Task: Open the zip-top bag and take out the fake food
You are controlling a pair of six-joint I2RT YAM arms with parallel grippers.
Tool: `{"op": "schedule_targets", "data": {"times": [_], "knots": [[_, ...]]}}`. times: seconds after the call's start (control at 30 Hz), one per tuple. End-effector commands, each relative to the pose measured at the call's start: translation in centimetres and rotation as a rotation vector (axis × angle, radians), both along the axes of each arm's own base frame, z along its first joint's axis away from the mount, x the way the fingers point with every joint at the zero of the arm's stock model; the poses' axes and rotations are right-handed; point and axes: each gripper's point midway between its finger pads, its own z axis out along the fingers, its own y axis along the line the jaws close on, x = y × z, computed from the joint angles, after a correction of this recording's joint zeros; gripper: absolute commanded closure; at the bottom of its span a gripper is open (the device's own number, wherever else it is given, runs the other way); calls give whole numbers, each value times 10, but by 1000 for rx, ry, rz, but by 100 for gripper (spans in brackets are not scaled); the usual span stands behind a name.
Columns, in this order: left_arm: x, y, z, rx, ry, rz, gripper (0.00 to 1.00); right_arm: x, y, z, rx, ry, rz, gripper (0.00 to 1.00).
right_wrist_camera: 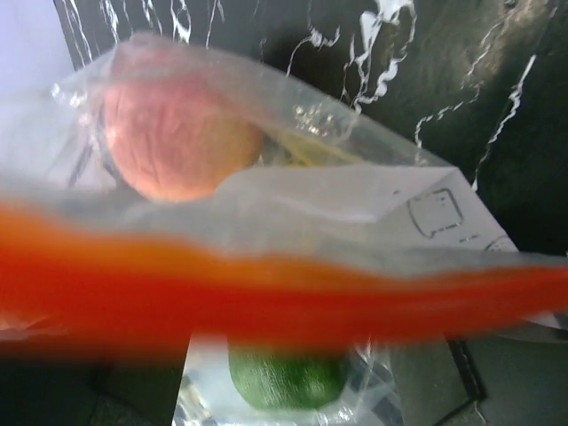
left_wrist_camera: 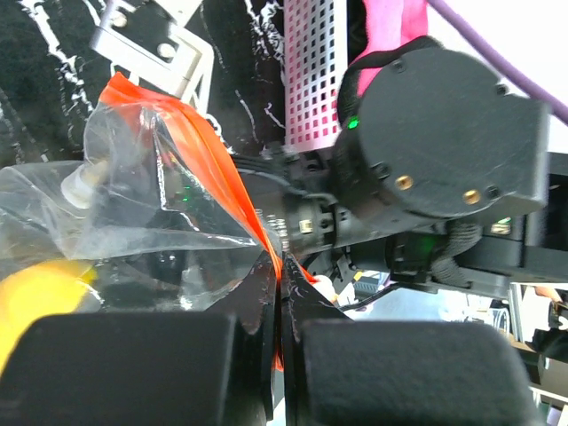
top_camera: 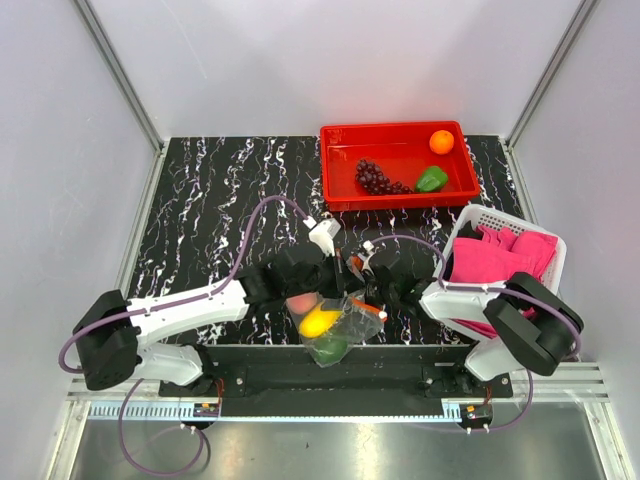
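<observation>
The zip-top bag (top_camera: 338,325) hangs near the table's front edge between both grippers, its orange-red zip strip (left_wrist_camera: 213,169) on top. My left gripper (left_wrist_camera: 282,277) is shut on that strip. In the bag lie fake food pieces: a yellow fruit (top_camera: 320,322), a pinkish peach (right_wrist_camera: 177,142) and a green fruit (right_wrist_camera: 284,380). My right gripper (top_camera: 374,292) is right beside the bag. In the right wrist view the strip (right_wrist_camera: 284,297) runs blurred across the frame, with no finger pinching it. An orange (top_camera: 441,141), a grape bunch (top_camera: 375,178) and a green pepper (top_camera: 431,179) lie in the red tray (top_camera: 395,130).
A white basket (top_camera: 490,215) of pink cloths (top_camera: 505,255) stands at the right, close behind the right arm. The red tray is at the back right. The black marbled table top (top_camera: 220,200) stretches to the left and back.
</observation>
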Motion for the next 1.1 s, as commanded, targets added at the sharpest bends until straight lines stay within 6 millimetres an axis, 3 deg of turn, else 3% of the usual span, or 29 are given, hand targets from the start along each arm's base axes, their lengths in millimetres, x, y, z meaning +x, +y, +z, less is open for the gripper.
{"op": "schedule_targets", "data": {"times": [0.0, 0.1, 0.33, 0.47, 0.57, 0.6, 0.67, 0.8, 1.07], "knots": [[-1, -16, 19, -99, -18, -26, 100, 16, 7, -4, 19, 22, -120, 15], [-2, -15, 14, -95, -11, -24, 100, 20, 14, -11, 28, 48, -140, 16], [-5, -6, 8, -88, -9, -11, 100, 18, 16, -21, 57, 50, -149, 30], [-5, 1, 4, -73, -15, 7, 100, 13, 15, -15, 85, 31, -131, 56], [-5, 6, 3, -64, -18, 19, 100, 16, 14, -9, 87, -1, -131, 69], [-5, 7, 3, -63, -20, 23, 100, 17, 14, -8, 84, -8, -131, 79], [-5, 11, 4, -60, -25, 33, 100, 18, 13, -1, 82, -33, -122, 88], [-8, 23, 10, -67, -35, 50, 100, 22, 7, 20, 69, -101, -124, 98], [-5, 56, 4, -20, -67, 142, 100, 33, -16, 81, 14, -291, -159, 100]]}}
